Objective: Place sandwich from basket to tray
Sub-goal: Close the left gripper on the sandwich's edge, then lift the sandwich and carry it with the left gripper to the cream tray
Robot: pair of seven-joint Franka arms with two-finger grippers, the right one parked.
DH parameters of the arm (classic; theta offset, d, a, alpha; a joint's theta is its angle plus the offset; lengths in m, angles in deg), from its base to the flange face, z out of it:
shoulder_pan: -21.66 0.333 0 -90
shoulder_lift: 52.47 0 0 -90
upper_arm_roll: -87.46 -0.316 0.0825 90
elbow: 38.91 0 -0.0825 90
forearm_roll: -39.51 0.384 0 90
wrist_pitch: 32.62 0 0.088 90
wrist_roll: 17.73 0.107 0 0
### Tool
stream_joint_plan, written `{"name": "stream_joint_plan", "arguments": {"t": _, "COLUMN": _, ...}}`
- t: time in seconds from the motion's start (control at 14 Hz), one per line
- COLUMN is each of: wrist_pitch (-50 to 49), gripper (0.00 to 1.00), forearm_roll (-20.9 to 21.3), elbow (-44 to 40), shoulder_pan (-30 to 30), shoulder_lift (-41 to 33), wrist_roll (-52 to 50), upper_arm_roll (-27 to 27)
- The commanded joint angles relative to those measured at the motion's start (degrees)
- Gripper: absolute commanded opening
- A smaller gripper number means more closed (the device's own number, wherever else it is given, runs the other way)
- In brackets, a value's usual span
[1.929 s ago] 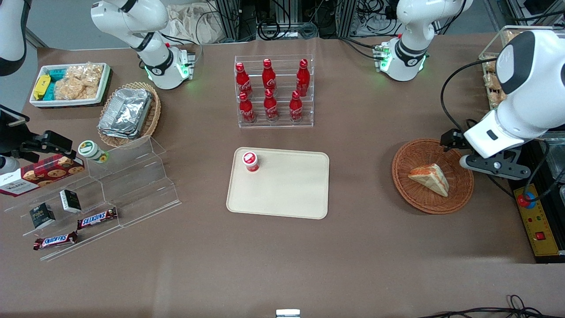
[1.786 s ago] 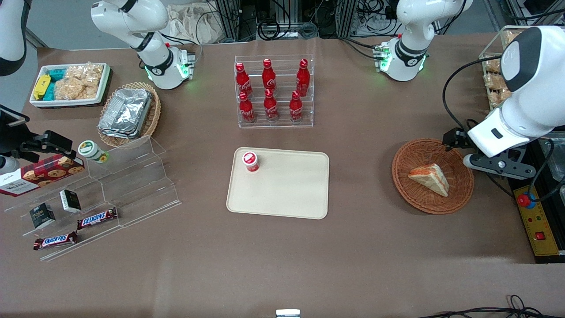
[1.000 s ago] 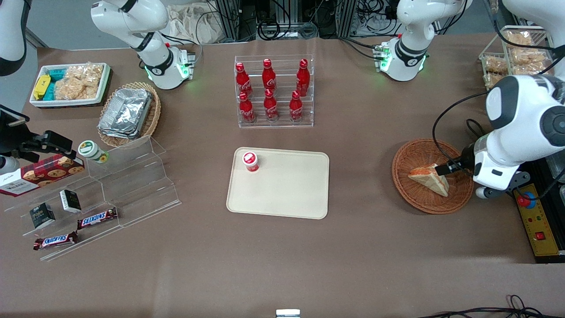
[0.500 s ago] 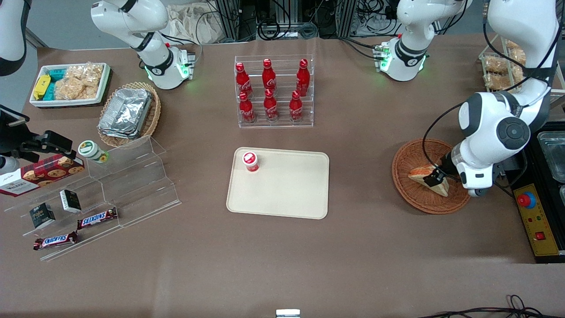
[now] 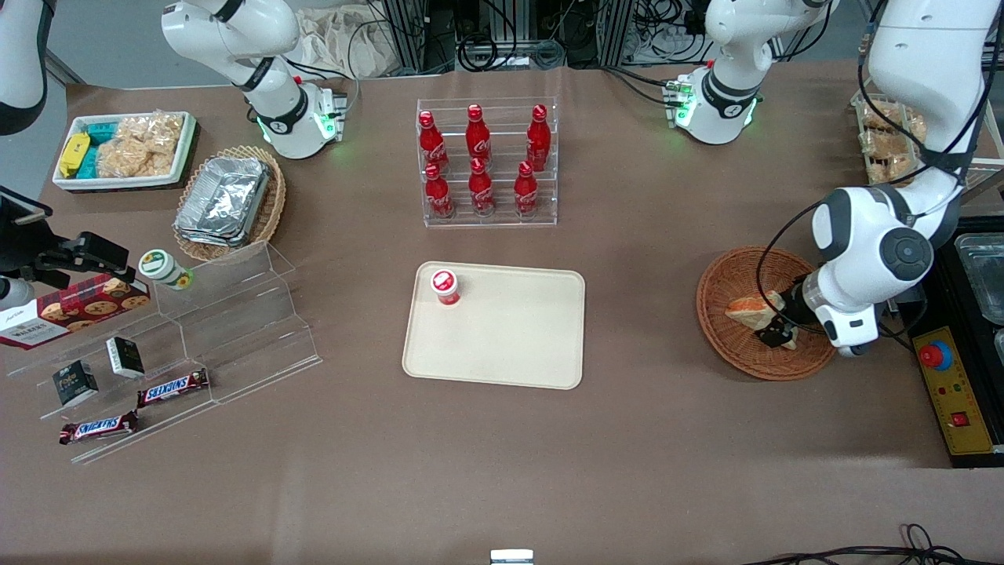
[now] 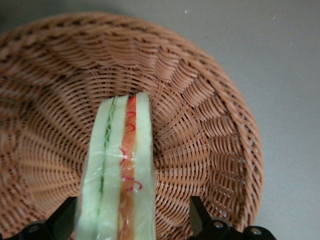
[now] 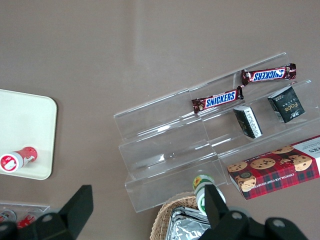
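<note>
1. From the front, my arm covered part of the sandwich [image 5: 749,307] and the basket [image 5: 733,357] rim.
2. The picture's edge cut off the end effector [image 6: 131,225] fingers [image 6: 199,216] and the sandwich's near end.

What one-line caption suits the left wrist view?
Open tool straddles the wrapped sandwich lying in the wicker basket.

Six red cola bottles [image 5: 478,161] are standing in the rack, two Snickers bars [image 5: 135,408] and two dark boxes [image 5: 100,369] are sitting on the clear steps — one sandwich [image 5: 751,308] is lying in the basket [image 5: 737,357].
</note>
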State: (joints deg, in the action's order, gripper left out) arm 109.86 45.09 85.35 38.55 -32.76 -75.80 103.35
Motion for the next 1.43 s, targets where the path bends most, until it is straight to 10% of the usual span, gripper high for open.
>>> {"name": "stream_joint_plan", "arguments": {"t": 0.0, "wrist_pitch": 1.6, "gripper": 1.00, "forearm_roll": 1.7, "elbow": 0.5, "shoulder_pan": -0.5, "shoulder_lift": 0.4, "wrist_roll": -2.0, "upper_arm_roll": 0.0}}
{"name": "stream_joint_plan", "arguments": {"t": 0.07, "wrist_pitch": 1.5, "gripper": 0.72, "forearm_roll": 1.8, "elbow": 0.4, "shoulder_pan": -0.7, "shoulder_lift": 0.6, "wrist_roll": -2.0, "upper_arm_roll": 0.1}}
{"name": "stream_joint_plan", "arguments": {"t": 0.14, "wrist_pitch": 0.9, "gripper": 0.03, "forearm_roll": 2.0, "elbow": 0.9, "shoulder_pan": -1.0, "shoulder_lift": -0.1, "wrist_roll": -1.4, "upper_arm_roll": 0.0}}
{"name": "stream_joint_plan", "arguments": {"t": 1.0, "wrist_pitch": -42.2, "gripper": 0.00, "forearm_roll": 1.6, "elbow": -31.8, "shoulder_pan": -4.2, "shoulder_lift": -2.2, "wrist_roll": 15.5, "upper_arm_roll": 9.0}}
{"name": "stream_joint_plan", "arguments": {"t": 1.36, "wrist_pitch": -42.4, "gripper": 0.00, "forearm_roll": 0.8, "elbow": -39.0, "shoulder_pan": -11.5, "shoulder_lift": 4.7, "wrist_roll": 30.0, "upper_arm_roll": 16.0}}
